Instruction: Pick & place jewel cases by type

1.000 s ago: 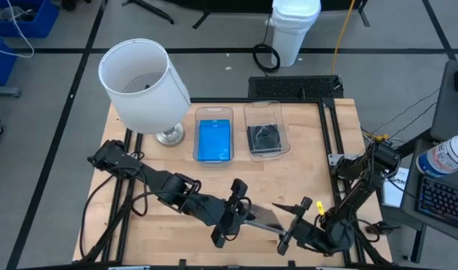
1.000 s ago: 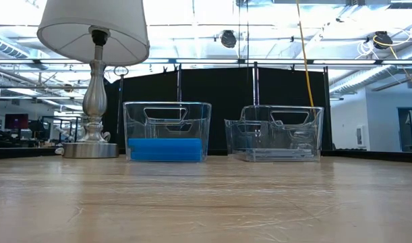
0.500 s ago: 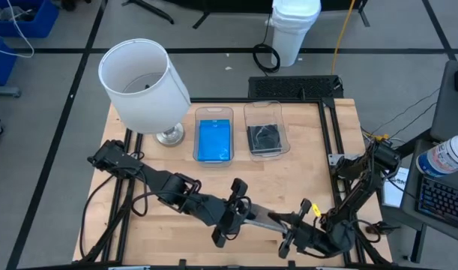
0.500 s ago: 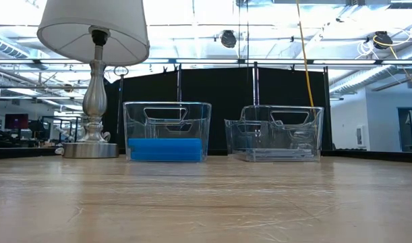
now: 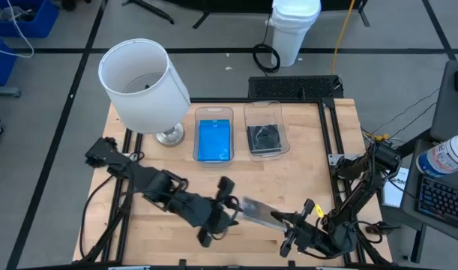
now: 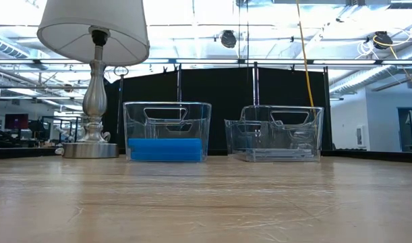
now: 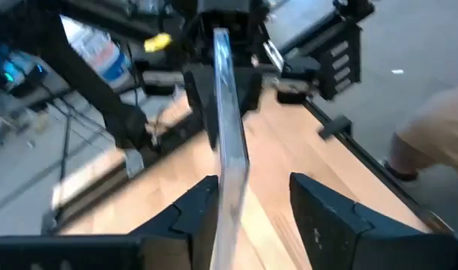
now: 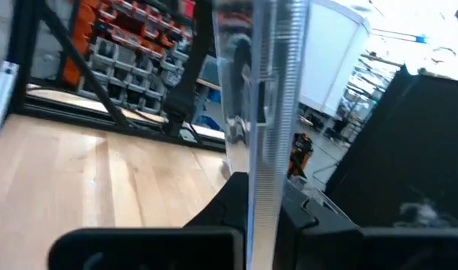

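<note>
I note a handover at the near edge of the tabletop [image 5: 139, 217]. The right gripper [image 5: 288, 223], spread a second ago, now pinches the clear jewel case [image 5: 257, 211]. The left gripper [image 5: 230, 208] has its jaws parted around the case and has drawn back leftward. The case goes right-handed. No legible writing.

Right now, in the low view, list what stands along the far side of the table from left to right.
lamp → bin holding blue jewel cases → clear bin, its contents hard to make out from this height.
</note>
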You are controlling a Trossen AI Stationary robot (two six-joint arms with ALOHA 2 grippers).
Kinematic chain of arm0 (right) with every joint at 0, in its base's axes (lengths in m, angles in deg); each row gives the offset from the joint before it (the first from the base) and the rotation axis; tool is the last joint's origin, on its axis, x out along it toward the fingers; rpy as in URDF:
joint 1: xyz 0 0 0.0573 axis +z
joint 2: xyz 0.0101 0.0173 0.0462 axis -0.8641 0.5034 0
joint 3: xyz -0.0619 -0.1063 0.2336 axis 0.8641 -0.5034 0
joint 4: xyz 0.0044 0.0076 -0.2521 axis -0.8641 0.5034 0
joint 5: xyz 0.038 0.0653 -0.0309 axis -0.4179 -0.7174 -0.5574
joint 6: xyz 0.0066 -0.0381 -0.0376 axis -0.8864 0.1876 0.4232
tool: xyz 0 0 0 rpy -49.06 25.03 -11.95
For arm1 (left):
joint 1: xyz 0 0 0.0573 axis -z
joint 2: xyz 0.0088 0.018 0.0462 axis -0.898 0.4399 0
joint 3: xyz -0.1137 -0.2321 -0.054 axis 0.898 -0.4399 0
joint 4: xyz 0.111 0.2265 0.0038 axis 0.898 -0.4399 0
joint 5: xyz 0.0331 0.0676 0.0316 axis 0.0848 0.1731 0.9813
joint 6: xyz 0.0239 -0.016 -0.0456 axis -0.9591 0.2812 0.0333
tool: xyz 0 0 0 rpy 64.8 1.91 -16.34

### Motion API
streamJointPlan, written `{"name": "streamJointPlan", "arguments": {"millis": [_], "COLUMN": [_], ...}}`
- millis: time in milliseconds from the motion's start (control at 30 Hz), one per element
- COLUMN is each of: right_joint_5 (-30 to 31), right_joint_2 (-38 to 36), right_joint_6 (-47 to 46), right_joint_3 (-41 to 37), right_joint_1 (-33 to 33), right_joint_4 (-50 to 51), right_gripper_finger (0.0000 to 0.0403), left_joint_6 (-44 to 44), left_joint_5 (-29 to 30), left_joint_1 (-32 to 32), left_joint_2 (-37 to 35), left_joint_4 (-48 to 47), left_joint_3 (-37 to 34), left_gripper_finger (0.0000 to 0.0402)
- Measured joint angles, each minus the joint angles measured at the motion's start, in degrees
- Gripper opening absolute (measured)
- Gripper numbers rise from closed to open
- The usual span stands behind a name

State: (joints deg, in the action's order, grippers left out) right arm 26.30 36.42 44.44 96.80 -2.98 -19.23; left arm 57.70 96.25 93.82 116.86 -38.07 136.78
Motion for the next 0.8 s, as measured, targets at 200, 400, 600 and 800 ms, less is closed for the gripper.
{"name": "streamJointPlan", "arguments": {"millis": [200,400,600,800], "right_joint_5": [4.75,4.56,4.33,2.66], "right_joint_2": [-0.09,-1.93,-7.02,-13.11], "right_joint_6": [-0.23,-0.19,-0.25,0.31], "right_joint_3": [0.00,0.11,0.11,0.12], "right_joint_1": [0.98,0.84,-1.48,-3.59], "right_joint_4": [0.42,0.84,8.23,15.39], "right_gripper_finger": [0.0010,0.0011,0.0011,0.0011], "left_joint_6": [9.27,7.77,6.76,7.33], "left_joint_5": [-0.22,0.83,2.82,7.65], "left_joint_1": [3.17,10.36,14.78,17.18], "left_joint_2": [-4.08,-4.81,-15.19,-36.60], "left_joint_4": [-21.01,-26.54,-12.98,3.21], "left_joint_3": [0.11,-7.96,-21.66,-42.17], "left_gripper_finger": [0.0174,0.0070,0.0011,0.0007]}}
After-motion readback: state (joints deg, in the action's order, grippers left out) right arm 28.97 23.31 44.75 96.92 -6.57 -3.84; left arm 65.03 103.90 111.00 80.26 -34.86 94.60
